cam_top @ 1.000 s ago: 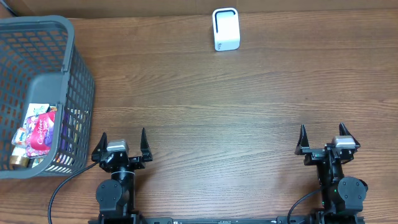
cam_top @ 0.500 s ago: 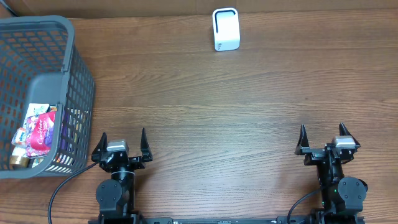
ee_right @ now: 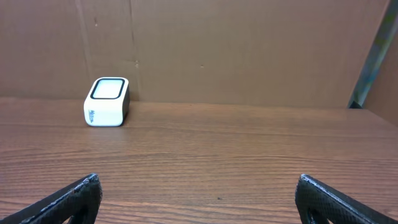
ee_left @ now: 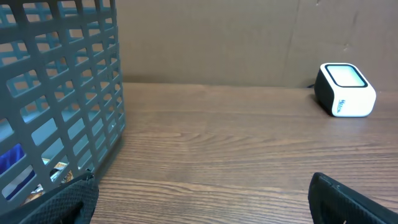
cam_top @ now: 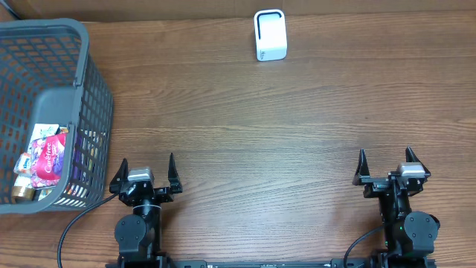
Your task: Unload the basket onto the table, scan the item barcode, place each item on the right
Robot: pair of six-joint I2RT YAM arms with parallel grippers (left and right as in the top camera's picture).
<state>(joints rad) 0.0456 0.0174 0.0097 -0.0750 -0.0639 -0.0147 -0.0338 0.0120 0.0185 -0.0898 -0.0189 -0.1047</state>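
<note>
Left gripper (cam_top: 147, 164) and right gripper (cam_top: 385, 156) spread wide, holding nothing
Both sit well apart from the white scanner (cam_top: 269, 35), on its near side, one to either side of it. The packaged items (cam_top: 46, 160) lie in the grey basket (cam_top: 97, 112), well to the scanner's left and nearer the grippers, on the wooden table (cam_top: 260, 134)

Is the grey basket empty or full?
Not empty: colourful packets lie in the basket, at its near end.

Items (cam_top: 46, 160) half-hidden inside basket (cam_top: 44, 31)
</note>
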